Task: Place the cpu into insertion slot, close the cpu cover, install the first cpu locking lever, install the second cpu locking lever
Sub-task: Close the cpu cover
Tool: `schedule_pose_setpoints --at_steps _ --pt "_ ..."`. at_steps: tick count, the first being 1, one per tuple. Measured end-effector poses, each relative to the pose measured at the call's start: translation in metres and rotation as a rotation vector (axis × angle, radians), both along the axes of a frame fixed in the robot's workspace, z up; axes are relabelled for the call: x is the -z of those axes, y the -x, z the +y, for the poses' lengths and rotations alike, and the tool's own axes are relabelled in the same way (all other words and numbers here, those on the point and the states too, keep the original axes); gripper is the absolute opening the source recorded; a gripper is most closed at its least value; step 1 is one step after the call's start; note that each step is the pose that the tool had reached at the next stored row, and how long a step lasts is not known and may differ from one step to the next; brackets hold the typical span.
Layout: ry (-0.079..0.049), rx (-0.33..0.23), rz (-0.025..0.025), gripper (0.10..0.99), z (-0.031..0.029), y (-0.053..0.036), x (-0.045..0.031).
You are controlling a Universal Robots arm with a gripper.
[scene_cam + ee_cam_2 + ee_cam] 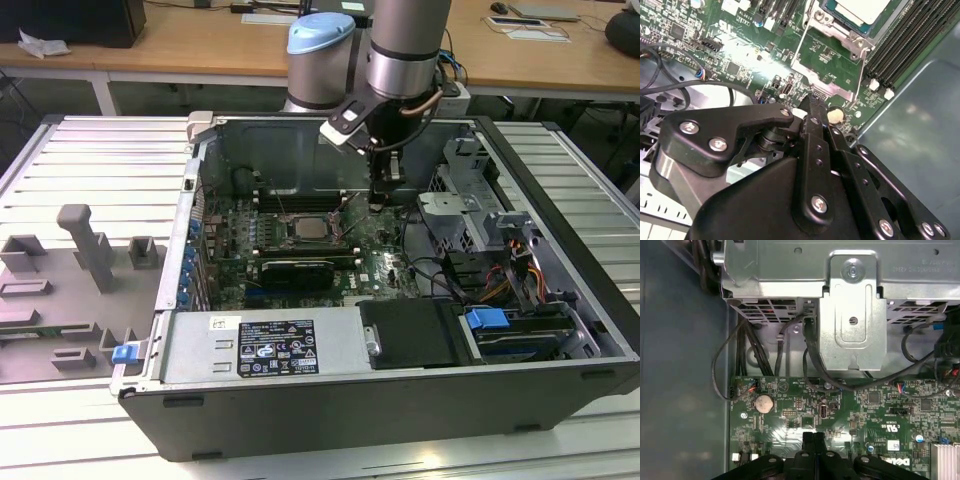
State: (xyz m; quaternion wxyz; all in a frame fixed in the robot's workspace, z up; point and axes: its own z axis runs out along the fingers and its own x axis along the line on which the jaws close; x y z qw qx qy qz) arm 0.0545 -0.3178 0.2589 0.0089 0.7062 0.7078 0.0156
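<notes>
Gripper (812, 101), fingers pressed together and empty, hovers just above the green circuit board (685, 25). Just beyond its tip is the cover (826, 70), a thin, stiff metal frame swung open and probably best pushed at its free edge. Farther on, the chip (860, 10), which is light, flat and likely fragile underneath, sits in the socket (852, 32).

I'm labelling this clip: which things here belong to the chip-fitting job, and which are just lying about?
Part of the job:
chip, sitting in the socket
cover frame, lying open beside the socket
pincer, shut, tips close to the cover frame

Just lying about:
coin battery
memory slots
black cables
drive cage
grey blocks outside the case
</notes>
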Motion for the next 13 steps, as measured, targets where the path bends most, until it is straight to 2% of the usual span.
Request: schedule_pose_setpoints --at_steps 3,13 --pt "0.0 0.0 0.0042 0.106 0.0001 0.0001 0.0068" --pt "0.0 0.0 0.0045 0.106 0.0001 0.0124 0.0084"
